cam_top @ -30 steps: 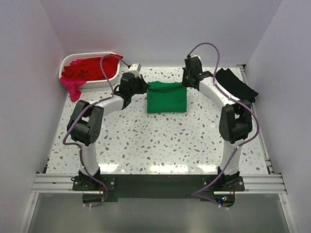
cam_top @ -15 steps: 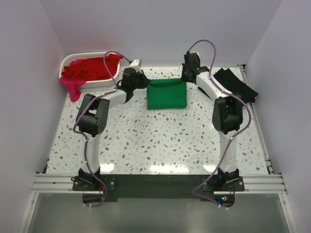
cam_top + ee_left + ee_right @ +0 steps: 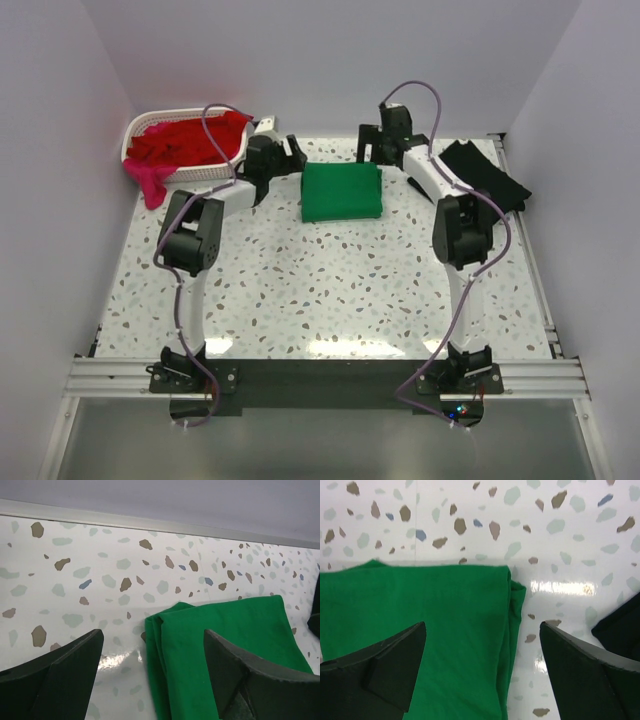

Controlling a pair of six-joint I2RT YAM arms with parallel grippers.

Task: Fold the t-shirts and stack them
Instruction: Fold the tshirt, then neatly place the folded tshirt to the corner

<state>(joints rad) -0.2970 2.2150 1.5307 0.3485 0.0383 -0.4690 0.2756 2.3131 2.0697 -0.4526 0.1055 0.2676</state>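
While both arms stretch to the far side of the speckled table point(image 3: 330, 290), the green t-shirt point(image 3: 342, 192) lies folded into a tidy rectangle between them, flat on the top near the back edge. Left gripper point(image 3: 152, 640) hangs over the shirt's left end, jaws spread wide and pinching nothing. One finger sits above bare table, the other above green cloth, and the layered fold edge shows in the gap. Over on the other end, the right gripper point(image 3: 482, 630) hovers just the same, wide apart and let go, with the shirt's right fold edge beneath it. The black t-shirt point(image 3: 487, 172) lies spread by the far right corner, apart from the green one. At far left, red t-shirts point(image 3: 185, 140) fill the white basket point(image 3: 205, 170), and a magenta-pink one point(image 3: 150, 180) droops over its rim.
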